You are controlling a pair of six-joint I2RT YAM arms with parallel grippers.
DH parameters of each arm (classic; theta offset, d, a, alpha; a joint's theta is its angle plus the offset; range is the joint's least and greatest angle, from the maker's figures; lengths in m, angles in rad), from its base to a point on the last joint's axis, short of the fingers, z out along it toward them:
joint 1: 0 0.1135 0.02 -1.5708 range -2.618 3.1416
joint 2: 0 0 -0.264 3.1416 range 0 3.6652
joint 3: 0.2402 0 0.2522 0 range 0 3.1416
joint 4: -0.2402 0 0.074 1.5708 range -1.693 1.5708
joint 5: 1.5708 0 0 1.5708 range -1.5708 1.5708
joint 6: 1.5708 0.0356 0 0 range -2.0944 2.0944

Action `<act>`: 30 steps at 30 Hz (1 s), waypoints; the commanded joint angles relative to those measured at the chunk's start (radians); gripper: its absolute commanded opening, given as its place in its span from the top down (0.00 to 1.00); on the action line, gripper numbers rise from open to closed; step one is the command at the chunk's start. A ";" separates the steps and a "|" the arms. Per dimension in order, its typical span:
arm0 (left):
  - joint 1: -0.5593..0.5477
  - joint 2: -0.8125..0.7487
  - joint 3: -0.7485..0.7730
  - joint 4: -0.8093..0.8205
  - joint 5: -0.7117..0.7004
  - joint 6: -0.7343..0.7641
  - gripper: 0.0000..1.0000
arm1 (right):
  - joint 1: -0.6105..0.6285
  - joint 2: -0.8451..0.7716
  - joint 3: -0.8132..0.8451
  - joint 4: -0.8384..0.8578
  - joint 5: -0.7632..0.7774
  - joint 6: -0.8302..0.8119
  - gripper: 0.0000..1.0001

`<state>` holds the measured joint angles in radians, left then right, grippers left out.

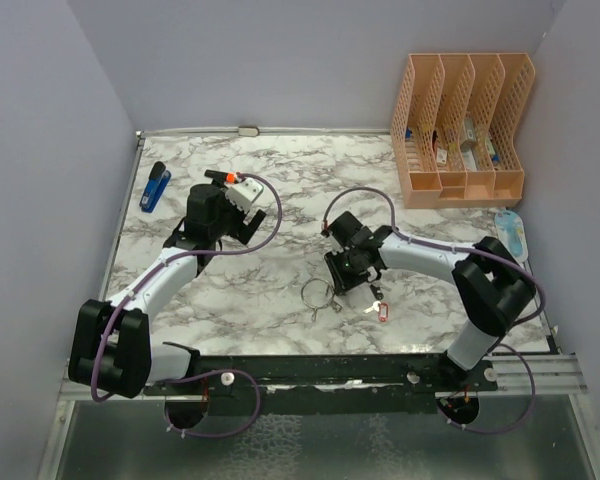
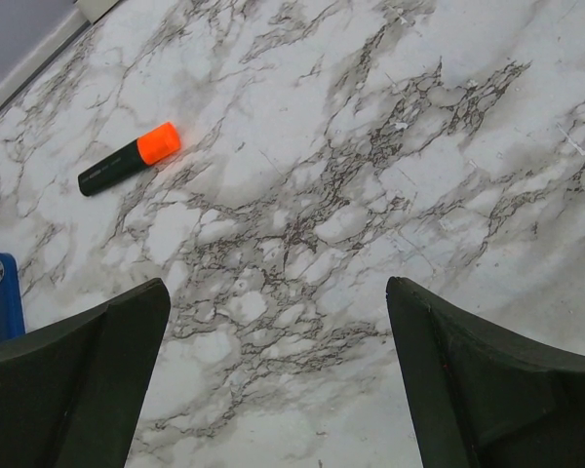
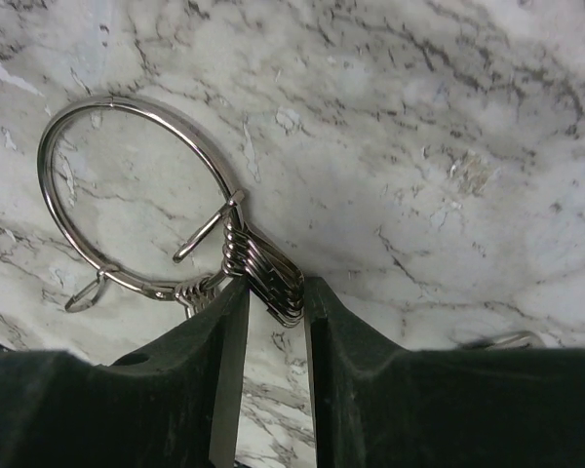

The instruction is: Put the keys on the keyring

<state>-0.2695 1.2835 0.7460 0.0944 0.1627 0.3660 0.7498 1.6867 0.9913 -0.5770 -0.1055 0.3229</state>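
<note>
1. The right gripper (image 3: 275,310): jaws narrow, pinched on the coiled wire clasp of the keyring (image 3: 112,99), one pad on each side of the coil; the ring's loop runs off toward 10 o'clock from the fingertips.
2. The keyring sits on the marble table (image 1: 250,300), near 6 o'clock of the table's middle.
3. The left gripper (image 2: 278,390): jaws spread wide above the marble; it holds nothing.
4. The keys (image 1: 373,304) lie on the table near the ring, at its 4 o'clock and apart from it; the red tag (image 1: 384,313) is at their 4 o'clock end.
5. Only the right wrist view shows the pinch on the coil; it and the top view show a small loop (image 3: 83,295) on the ring's lower arc; only the top view shows the keys whole and the organiser (image 1: 460,125) at 1 o'clock.
6. The left wrist view shows the marker (image 2: 127,161) at 10 o'clock and a blue item (image 2: 2,292) at 8 o'clock.
7. Count: two grippers; one keyring; one red tag; one marker; one blue item; one organiser with four slots; the keys are too small to number.
</note>
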 commanded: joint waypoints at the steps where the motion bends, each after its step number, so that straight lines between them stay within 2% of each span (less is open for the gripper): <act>1: 0.005 -0.020 0.023 0.006 -0.033 0.005 0.04 | 0.005 0.061 0.068 0.047 0.082 -0.090 0.72; 9: 0.050 -0.042 0.023 0.024 -0.048 -0.017 0.04 | 0.005 0.175 0.207 0.093 0.125 -0.420 0.70; 14: 0.108 -0.062 0.024 0.027 -0.014 -0.035 0.03 | 0.003 0.224 0.275 0.177 0.235 -0.582 0.54; 18: 0.143 -0.078 0.019 0.025 0.008 -0.037 0.03 | -0.001 0.211 0.282 0.369 0.361 -0.647 0.40; 22: 0.162 -0.088 0.011 0.028 0.015 -0.039 0.03 | -0.004 0.155 0.288 0.530 0.446 -0.606 0.40; 24: 0.174 -0.089 0.005 0.034 0.015 -0.043 0.03 | -0.005 0.116 0.294 0.554 0.452 -0.543 0.40; 27: 0.191 -0.083 -0.005 0.050 0.015 -0.053 0.03 | -0.004 0.091 0.344 0.407 0.359 -0.367 0.41; 30: 0.206 -0.078 -0.011 0.067 0.015 -0.070 0.03 | 0.000 0.113 0.375 0.202 0.287 -0.164 0.53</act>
<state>-0.0849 1.2194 0.7441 0.1123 0.1532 0.3267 0.7464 1.8183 1.3083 -0.1921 0.2539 -0.1215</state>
